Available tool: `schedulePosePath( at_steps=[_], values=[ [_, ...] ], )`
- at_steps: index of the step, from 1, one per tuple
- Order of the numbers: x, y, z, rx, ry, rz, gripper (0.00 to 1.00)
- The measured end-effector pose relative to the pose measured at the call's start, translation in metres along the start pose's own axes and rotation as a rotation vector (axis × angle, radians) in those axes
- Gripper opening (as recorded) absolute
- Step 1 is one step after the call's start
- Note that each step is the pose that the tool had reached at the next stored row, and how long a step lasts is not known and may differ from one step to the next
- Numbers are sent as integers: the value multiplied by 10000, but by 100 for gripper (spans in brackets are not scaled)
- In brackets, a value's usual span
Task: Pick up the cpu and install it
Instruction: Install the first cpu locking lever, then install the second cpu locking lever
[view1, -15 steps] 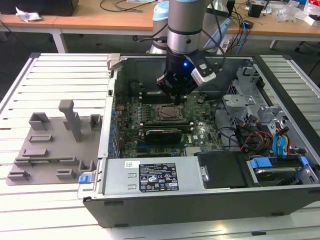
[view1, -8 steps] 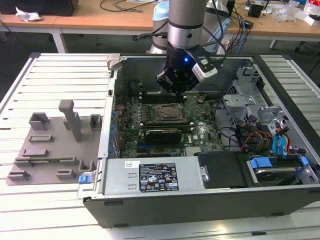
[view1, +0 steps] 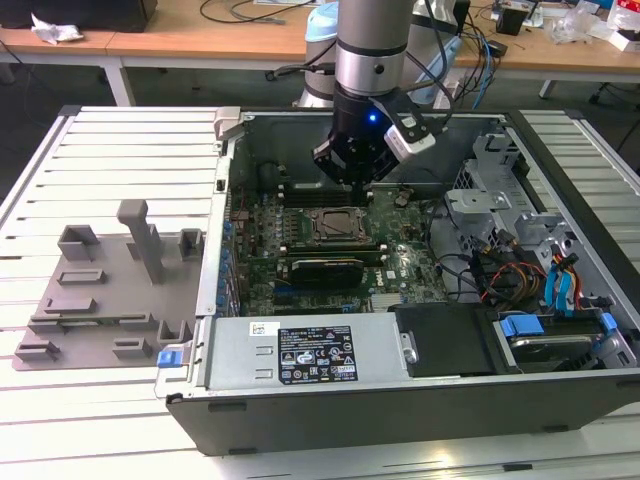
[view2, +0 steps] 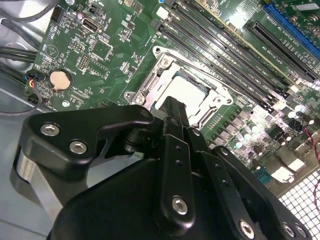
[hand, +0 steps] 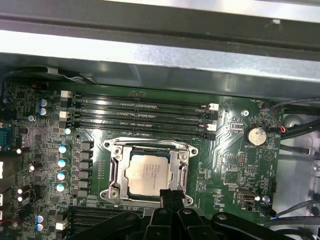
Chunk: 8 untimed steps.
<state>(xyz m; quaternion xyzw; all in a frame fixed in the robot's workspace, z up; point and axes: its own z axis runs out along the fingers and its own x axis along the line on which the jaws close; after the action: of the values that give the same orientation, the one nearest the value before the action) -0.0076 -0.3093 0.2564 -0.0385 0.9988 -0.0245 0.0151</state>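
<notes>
Exterior view: arm reaching down into the open computer case (view1: 400, 400) on the slatted bench (view1: 120, 150), gripper (view1: 362, 183) just above the socket (view1: 335, 226) on the green motherboard (view1: 400, 265). Grey tray (view1: 110, 290) well apart from the socket, outside the case, towards the exterior view's left.

In both wrist views: cpu (hand: 150, 172) (view2: 187, 92) lying flat inside the socket, silvery metal top facing up, ringed by the socket's metal frame (hand: 117, 172). Square in outline, so no long axis to speak of; edges parallel to the frame's sides, not skewed. Printed marks on the top, too small to tell.

Fingers (view2: 172, 130) drawn narrow, pressed together, holding nothing. Tips of the gripper (hand: 169, 194) (view2: 172, 106) over one edge of the cpu, near a corner of the socket; cannot tell whether touching the chip or just above it.

Memory slots (hand: 140, 115) in a row just beside the socket, parallel to one side of it. Round coin battery (hand: 257, 135) near the socket, beyond one end of the slots.
</notes>
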Motion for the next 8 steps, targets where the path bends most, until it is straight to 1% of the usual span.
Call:
schedulePosePath(
  at_steps=[8],
  values=[
    [0, 0, -1, 0, 0, 1, 11]
  ],
)
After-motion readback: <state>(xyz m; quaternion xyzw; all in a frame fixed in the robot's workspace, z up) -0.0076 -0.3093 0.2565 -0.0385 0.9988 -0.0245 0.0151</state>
